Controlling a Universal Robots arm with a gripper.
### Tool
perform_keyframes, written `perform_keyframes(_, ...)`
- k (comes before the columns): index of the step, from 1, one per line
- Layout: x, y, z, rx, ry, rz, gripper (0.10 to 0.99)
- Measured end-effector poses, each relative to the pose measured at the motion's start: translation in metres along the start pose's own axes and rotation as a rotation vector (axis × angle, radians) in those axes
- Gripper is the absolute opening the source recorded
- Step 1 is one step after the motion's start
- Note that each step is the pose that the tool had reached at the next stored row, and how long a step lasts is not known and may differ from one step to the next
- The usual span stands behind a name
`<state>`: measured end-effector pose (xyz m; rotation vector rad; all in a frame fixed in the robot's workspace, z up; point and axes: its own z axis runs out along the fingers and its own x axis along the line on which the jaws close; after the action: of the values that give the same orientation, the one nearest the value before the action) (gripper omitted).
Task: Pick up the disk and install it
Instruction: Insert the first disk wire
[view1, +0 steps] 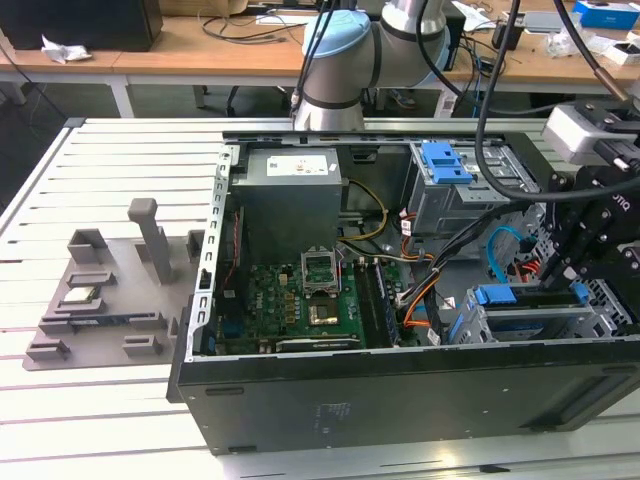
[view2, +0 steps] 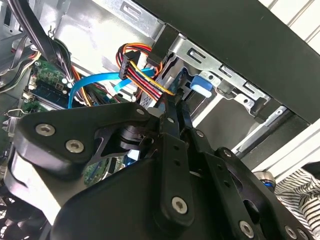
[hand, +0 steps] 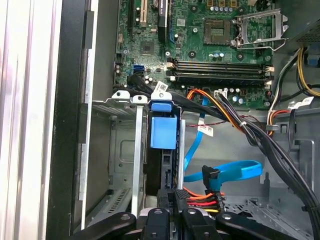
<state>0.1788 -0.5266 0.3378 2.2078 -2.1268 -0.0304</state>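
The disk (view1: 500, 296) stands on edge in a slot of the metal drive cage (view1: 470, 330), at the near right corner of the open computer case. Its bright blue bracket tab (hand: 163, 132) sticks up between the cage's metal rails, and the tab also appears in the second wrist view (view2: 201, 85). My gripper (view1: 572, 285) hangs over the disk's other end. Its black fingers (hand: 176, 197) are drawn close together on the disk's narrow edge, as the fingertips (view2: 172, 112) also show. The disk's flat faces are hidden inside the cage.
A bundle of orange, red and black power cables (hand: 210, 192) and a blue data cable (hand: 235, 172) lie right beside the slot. The motherboard (view1: 300, 295), power supply (view1: 290, 190) and an upper bay with a blue latch (view1: 445, 162) share the case. A grey fixture (view1: 100, 300) sits on the exterior view's left.
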Motion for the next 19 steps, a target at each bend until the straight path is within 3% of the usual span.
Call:
perform_keyframes(5, -0.0001, 0.0, 0.0009, 0.0, -0.0013, 0.0, 0.176)
perform_keyframes(6, -0.0001, 0.0, 0.0003, 0.0, -0.0004, 0.0, 0.243)
perform_keyframes(11, -0.0002, 0.0014, -0.0213, 0.0, 0.0027, 0.0, 0.227)
perform_keyframes(13, -0.0002, 0.0019, -0.0288, 0.0, 0.0032, 0.0, 0.106)
perform_keyframes(14, -0.0001, 0.0021, -0.0317, 0.0, 0.0032, 0.0, 0.106)
perform_keyframes(19, 0.0, 0.0024, -0.0356, 0.0, 0.0032, 0.0, 0.106)
